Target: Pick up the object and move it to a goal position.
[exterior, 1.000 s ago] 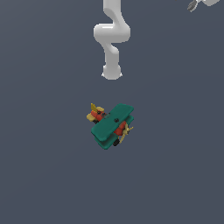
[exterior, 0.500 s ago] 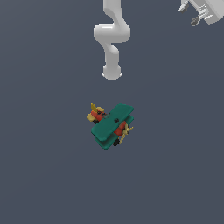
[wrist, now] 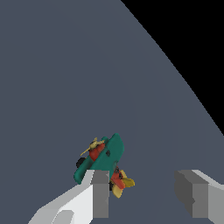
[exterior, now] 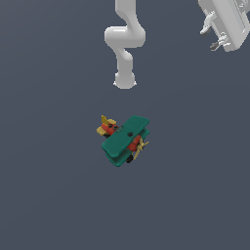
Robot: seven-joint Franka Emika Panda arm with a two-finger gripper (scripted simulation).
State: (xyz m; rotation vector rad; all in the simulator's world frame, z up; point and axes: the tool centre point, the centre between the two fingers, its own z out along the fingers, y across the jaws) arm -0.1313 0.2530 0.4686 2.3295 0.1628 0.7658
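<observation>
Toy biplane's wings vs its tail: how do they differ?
On the small toy biplane, the two broad teal-green wings are stacked flat slabs; the yellow tail is far smaller, with pointed fins. Wings sit by the yellow propeller, tail at the opposite end. Both join the red body.

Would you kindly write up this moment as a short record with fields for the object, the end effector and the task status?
object: toy biplane, teal wings, red body, yellow propeller and tail
object position: lying on the grey floor, near the middle of the exterior view
end effector: open, nothing between its fingers
end effector position: high in the exterior view's upper right corner, well apart from the biplane
contact: none
task status: biplane not yet grasped
</observation>
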